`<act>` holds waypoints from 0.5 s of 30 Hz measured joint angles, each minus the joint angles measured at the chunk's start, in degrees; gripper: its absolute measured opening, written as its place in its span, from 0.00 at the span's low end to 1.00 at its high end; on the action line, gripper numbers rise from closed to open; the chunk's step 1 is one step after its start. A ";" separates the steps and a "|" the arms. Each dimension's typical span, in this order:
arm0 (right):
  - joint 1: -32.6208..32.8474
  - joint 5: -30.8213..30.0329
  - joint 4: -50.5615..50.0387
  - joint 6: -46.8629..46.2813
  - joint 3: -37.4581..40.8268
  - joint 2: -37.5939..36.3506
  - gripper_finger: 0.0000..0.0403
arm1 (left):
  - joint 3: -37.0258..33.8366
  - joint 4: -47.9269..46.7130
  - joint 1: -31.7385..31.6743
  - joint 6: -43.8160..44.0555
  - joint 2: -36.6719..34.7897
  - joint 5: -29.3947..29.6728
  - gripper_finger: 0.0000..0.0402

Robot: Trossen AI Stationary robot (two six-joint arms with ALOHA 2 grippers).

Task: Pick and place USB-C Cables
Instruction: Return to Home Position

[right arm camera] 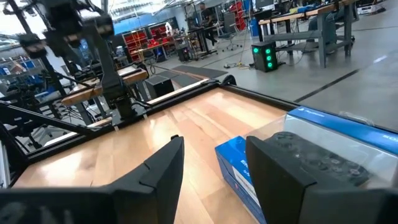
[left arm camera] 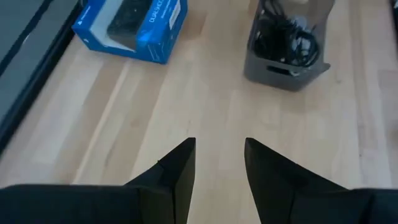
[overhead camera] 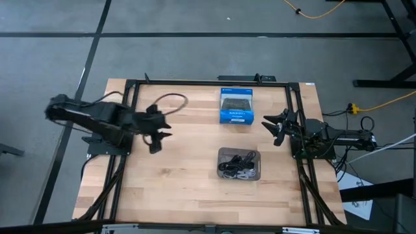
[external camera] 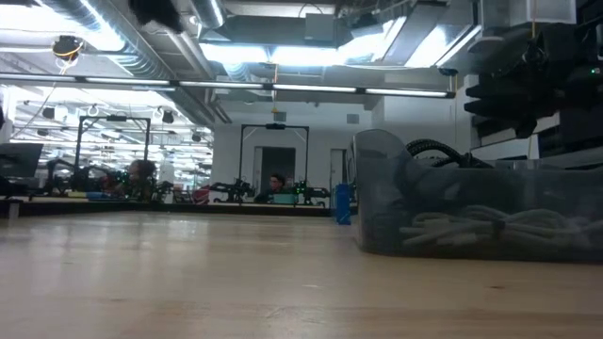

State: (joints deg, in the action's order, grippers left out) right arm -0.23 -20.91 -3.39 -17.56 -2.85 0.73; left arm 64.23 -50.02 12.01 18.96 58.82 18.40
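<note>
The USB-C cables lie bundled in a small grey tray (overhead camera: 238, 164) on the table's right half, black bundles (overhead camera: 237, 158) over white ones (overhead camera: 242, 173). The low view shows the white bundles (external camera: 490, 228) through the tray's wall (external camera: 377, 188). In the left wrist view black cable (left arm camera: 283, 37) fills the tray (left arm camera: 280, 67). My left gripper (overhead camera: 161, 134) hovers open over the table's left half, well clear of the tray; its fingers (left arm camera: 221, 152) point toward it. My right gripper (overhead camera: 272, 130) is open near the right edge, its fingers (right arm camera: 211, 162) facing the blue box.
A blue box with a black controller (overhead camera: 235, 107) inside lies near the far edge, behind the tray; it also shows as the blue box (left arm camera: 132, 23) and the blue box (right arm camera: 239, 168). A black frame rail (overhead camera: 208, 83) borders the table. Bare wood (overhead camera: 175, 182) lies between the left gripper and the tray.
</note>
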 joint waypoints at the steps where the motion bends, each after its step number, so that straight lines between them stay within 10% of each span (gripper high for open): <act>1: 0.00 0.00 0.03 0.00 0.00 0.00 0.44 | -3.70 2.35 0.01 0.02 -3.34 -0.10 0.32; 15: 0.00 0.00 0.03 -0.17 0.00 0.00 0.44 | -41.52 28.57 0.00 -0.72 -40.90 -0.05 0.33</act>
State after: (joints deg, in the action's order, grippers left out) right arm -0.23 -20.91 -3.36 -17.74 -2.85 0.73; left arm 22.71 -21.45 12.01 18.24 17.92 18.35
